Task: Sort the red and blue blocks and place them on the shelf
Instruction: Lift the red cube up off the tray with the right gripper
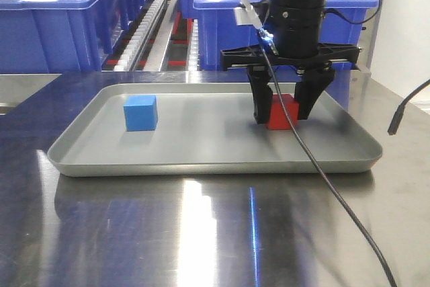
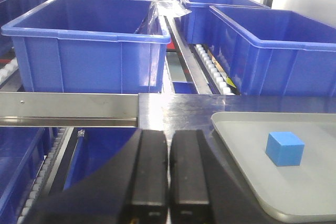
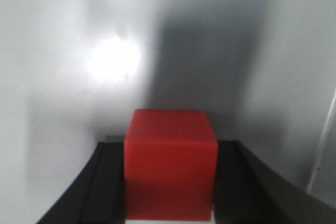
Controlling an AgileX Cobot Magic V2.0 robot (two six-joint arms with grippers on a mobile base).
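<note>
A red block [image 1: 283,112] sits at the right of a grey tray [image 1: 201,164] on the steel table. My right gripper [image 1: 281,118] points down over it, one finger against each side of the block; in the right wrist view the red block [image 3: 170,169] fills the gap between the black fingers [image 3: 105,192]. The block still rests on the tray floor. A blue block [image 1: 140,113] stands alone at the tray's left, also in the left wrist view [image 2: 284,148]. My left gripper [image 2: 168,182] is shut and empty, off the tray's left edge [image 2: 231,129].
Large blue bins [image 1: 60,11] [image 1: 222,5] stand behind the table with a roller conveyor [image 1: 144,28] between them. A black cable [image 1: 336,193] hangs from the right arm across the tray's front rim. Another black cable end [image 1: 402,112] is at the far right.
</note>
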